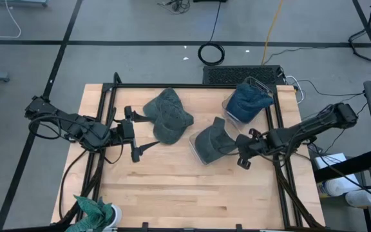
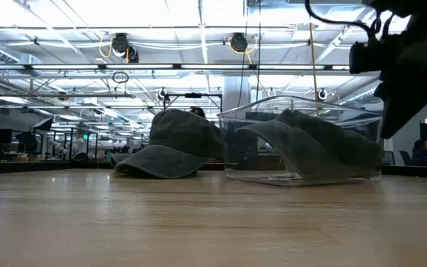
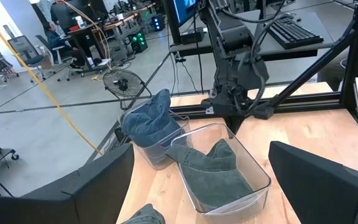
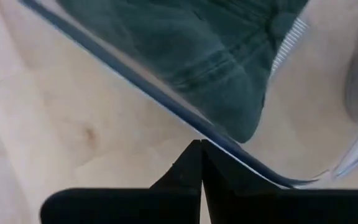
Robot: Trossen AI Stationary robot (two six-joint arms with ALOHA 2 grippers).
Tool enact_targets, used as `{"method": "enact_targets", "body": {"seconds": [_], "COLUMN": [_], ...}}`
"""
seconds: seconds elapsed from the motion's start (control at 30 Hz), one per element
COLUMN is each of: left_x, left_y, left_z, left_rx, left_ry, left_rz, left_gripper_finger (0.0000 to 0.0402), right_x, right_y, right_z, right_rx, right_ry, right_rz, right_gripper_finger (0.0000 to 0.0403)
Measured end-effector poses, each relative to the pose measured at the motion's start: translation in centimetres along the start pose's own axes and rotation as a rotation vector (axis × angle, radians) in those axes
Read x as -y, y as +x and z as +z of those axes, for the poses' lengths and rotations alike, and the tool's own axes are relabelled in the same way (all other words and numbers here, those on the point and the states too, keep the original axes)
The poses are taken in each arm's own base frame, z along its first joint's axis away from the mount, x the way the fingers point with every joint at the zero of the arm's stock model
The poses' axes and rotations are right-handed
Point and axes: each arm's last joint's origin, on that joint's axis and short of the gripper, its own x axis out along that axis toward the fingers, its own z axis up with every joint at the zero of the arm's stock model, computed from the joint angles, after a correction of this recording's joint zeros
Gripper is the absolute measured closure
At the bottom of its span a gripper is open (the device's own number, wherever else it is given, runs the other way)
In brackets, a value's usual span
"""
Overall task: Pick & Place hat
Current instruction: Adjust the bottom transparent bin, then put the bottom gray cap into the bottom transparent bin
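A dark green hat (image 1: 167, 116) lies crown up on the wooden table (image 1: 172, 193), its brim on the wood; it also shows in the low view (image 2: 170, 144). A second green hat (image 1: 212, 143) lies in a clear bin (image 3: 253, 186) at the centre right. A blue hat (image 1: 247, 103) sits in another clear bin (image 3: 143, 146) behind it. My left gripper (image 1: 133, 133) is open and empty, just left of the loose hat. My right gripper (image 1: 242, 151) is shut, its tips at the near bin's right wall (image 4: 241, 158). My right gripper's shut fingertips (image 4: 191, 163) stand against the outer wall of the clear bin with the green hat, near its bottom edge, coming steeply down from the table's right. I cannot tell whether they touch the wall.
A black frame (image 1: 108, 96) runs along the table's left, far and right sides. A teal cloth thing (image 1: 95, 209) sits at the near left corner. A black mat (image 1: 240, 74) lies past the far edge. Bare wood lies at the near middle.
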Motion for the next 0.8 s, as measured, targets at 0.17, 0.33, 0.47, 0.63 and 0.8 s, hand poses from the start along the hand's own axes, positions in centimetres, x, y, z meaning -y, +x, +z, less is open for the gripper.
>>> {"method": "enact_targets", "body": {"seconds": [0.17, 0.33, 0.47, 0.63, 0.8], "left_x": [0.0, 0.0, 0.0, 0.0, 0.0], "left_y": [0.0, 0.0, 0.0, 0.0, 0.0], "left_z": [0.0, 0.0, 0.0, 0.0, 0.0], "left_rx": [0.0, 0.0, 0.0, 0.0, 0.0], "left_ry": [0.0, 0.0, 0.0, 0.0, 0.0], "left_rz": [0.0, 0.0, 0.0, 0.0, 0.0], "left_gripper_finger": [0.0023, 0.0023, 0.0023, 0.0023, 0.0023], "right_x": [0.7, 1.1, 0.9, -0.6, -2.3], "right_y": [0.7, 0.6, 0.5, -0.1, -2.0], "right_z": [0.1, 0.6, 0.4, 0.2, 1.6], "right_rx": [0.059, 0.121, 0.082, 0.122, 0.375], "right_ry": [0.024, 0.048, 0.071, -0.003, -0.192], "right_rz": [-0.081, -0.132, -0.069, 0.061, 0.24], "right_gripper_finger": [0.0403, 0.0403, 0.0403, 0.0403, 0.0403]}}
